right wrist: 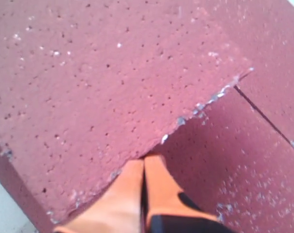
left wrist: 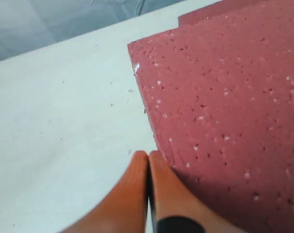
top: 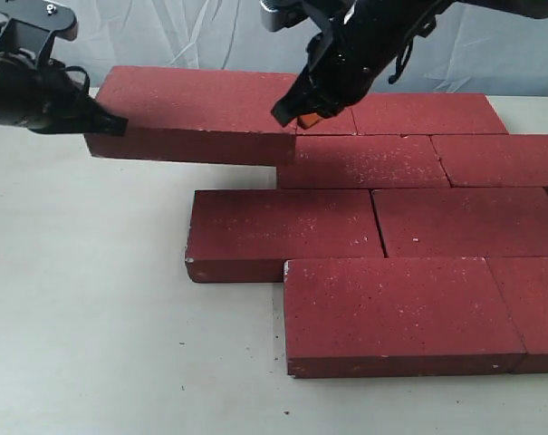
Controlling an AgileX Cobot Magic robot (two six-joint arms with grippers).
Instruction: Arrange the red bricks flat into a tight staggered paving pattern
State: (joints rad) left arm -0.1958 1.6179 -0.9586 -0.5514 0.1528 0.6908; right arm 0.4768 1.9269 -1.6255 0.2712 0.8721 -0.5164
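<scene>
One white table (top: pixel 92 317) holds several flat dark-red speckled paving bricks (top: pixel 373 227) packed in stepped rows. Another such brick (top: pixel 192 109) is held up off the table at the back left. The left gripper (top: pixel 120 124) and right gripper (top: pixel 301 116), both with jaws pressed together, touch its two ends.

— How is the left gripper (top: pixel 110 123) set?
— Orange fingers (left wrist: pixel 132 194) pressed together, arm reaching in low from the left.
— And the right gripper (top: pixel 298 115)?
— Likewise closed, arm angled steeply down.
</scene>
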